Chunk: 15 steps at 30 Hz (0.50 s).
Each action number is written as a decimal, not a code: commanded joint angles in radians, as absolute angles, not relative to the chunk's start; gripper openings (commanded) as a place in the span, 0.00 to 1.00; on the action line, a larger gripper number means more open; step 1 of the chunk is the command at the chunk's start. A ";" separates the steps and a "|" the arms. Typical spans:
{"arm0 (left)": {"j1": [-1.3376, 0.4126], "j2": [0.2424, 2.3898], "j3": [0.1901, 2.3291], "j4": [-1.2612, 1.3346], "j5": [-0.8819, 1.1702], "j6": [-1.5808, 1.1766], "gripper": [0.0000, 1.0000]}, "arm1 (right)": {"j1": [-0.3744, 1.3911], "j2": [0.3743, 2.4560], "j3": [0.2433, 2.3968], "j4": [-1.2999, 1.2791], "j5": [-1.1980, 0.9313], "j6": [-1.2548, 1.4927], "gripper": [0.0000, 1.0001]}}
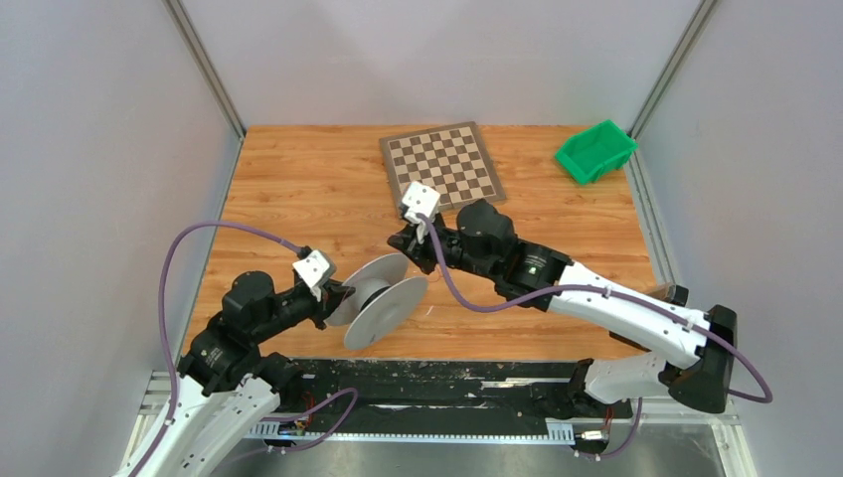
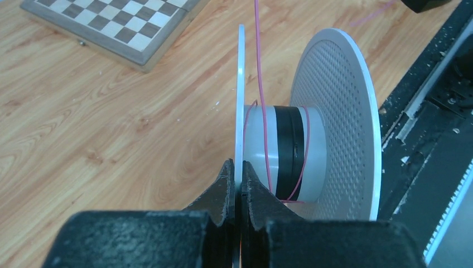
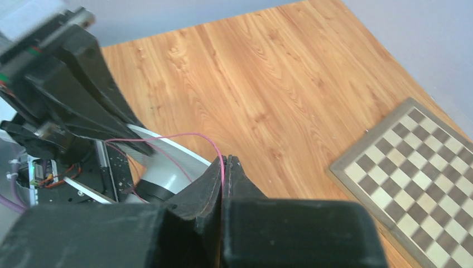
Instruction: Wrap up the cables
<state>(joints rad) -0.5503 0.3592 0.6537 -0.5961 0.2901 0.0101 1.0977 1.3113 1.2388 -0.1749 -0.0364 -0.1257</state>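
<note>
A white spool (image 1: pixel 383 296) with two round flanges and a black-banded hub is held up in the air over the table's front. My left gripper (image 2: pixel 238 174) is shut on the rim of its near flange (image 2: pixel 240 100). A thin pink cable (image 2: pixel 259 84) runs round the hub (image 2: pixel 281 153) in a couple of loose turns and leads up out of the left wrist view. My right gripper (image 3: pixel 224 162) is shut on that pink cable (image 3: pixel 184 135), just behind the spool (image 3: pixel 159 167) in the right wrist view, with a slack loop between fingers and hub.
A chessboard (image 1: pixel 441 162) lies at the back centre and a green bin (image 1: pixel 594 150) at the back right. A black rail (image 1: pixel 427 397) runs along the table's front edge. Thick purple arm cables (image 1: pixel 189 248) hang by both arms.
</note>
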 commanded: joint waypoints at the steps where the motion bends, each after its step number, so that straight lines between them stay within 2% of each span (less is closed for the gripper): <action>1: -0.551 0.346 0.731 -0.524 0.369 0.013 0.00 | 1.043 1.203 1.177 -0.166 -0.079 -0.130 0.00; 15: -0.552 0.339 0.823 -0.495 0.444 -0.239 0.00 | 0.902 1.031 0.942 -0.112 -0.152 -0.072 0.00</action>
<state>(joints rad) -0.5503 0.3557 0.7494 -0.5987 0.3805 -0.1123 0.9432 1.0733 0.9852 -0.1692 -0.1040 -0.1059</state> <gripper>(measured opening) 0.026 0.002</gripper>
